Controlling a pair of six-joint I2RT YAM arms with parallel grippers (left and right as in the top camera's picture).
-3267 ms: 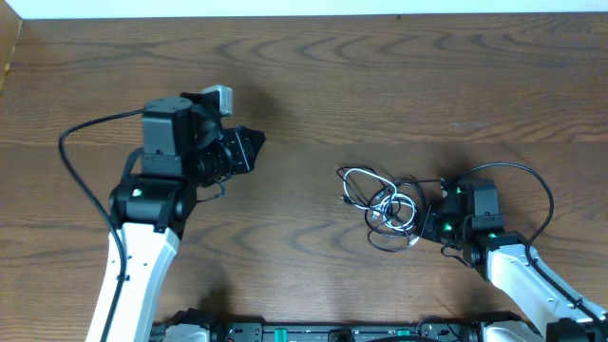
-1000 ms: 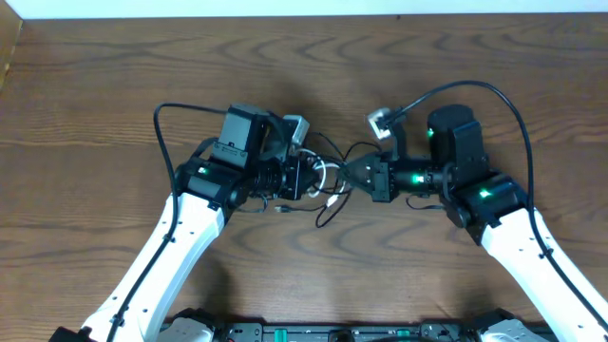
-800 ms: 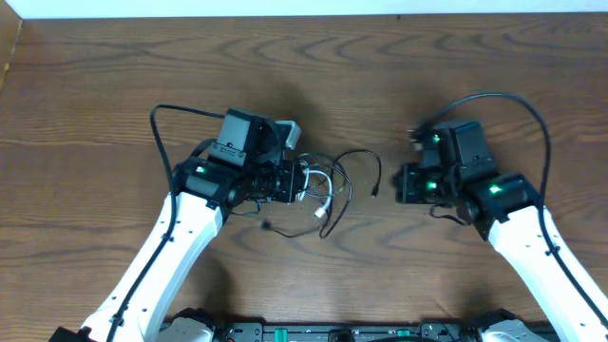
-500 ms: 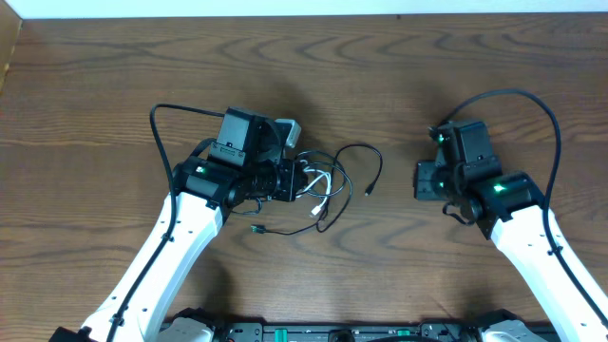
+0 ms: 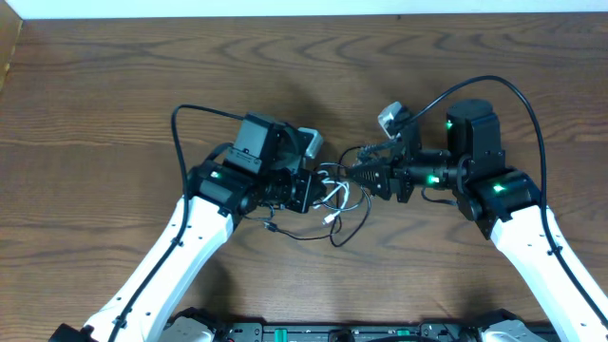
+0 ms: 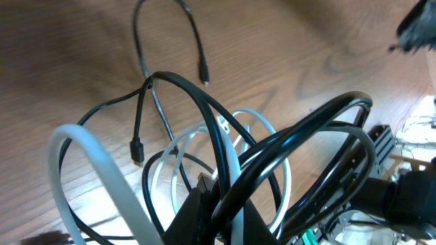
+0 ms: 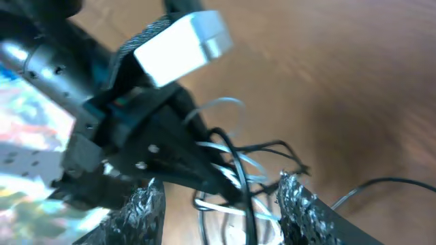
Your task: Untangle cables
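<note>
Left gripper (image 5: pixel 316 190): clamped shut on the cables (image 5: pixel 335 194); seen from the left wrist as dark fingers (image 6: pixel 204 216) pressed together at the bottom edge, black and white loops springing up out of the pinch.
Right gripper (image 5: pixel 355 174): fingers apart; aimed leftward, tips just beside the other gripper; from the right wrist, two crinkled grey pads (image 7: pixel 146 211) standing wide on either side of the bundle.
Cables relative to the grippers: bunched between the two; held at the left side, lying in the gap of the right one; cannot tell whether any strand touches the right pads.
Make-up of the bundle: several thin cords, black and white, looped through one another; one white cord (image 6: pixel 82 160) arching broadly at the left of the left wrist view; black loops crossing at the centre.
Loose ends: one thin black cord curving away over the table (image 5: pixel 285 76) with a small plug (image 6: pixel 203 80) at its tip; a second plug (image 6: pixel 136 151), black, hanging inside a loop; from overhead, black strands trailing below the bundle toward the near edge.
Near the pinch: white camera block (image 7: pixel 180 44) on the left arm, just above the held cords.
Sharpness: right wrist view smeared; fine strands there hard to tell apart.
</note>
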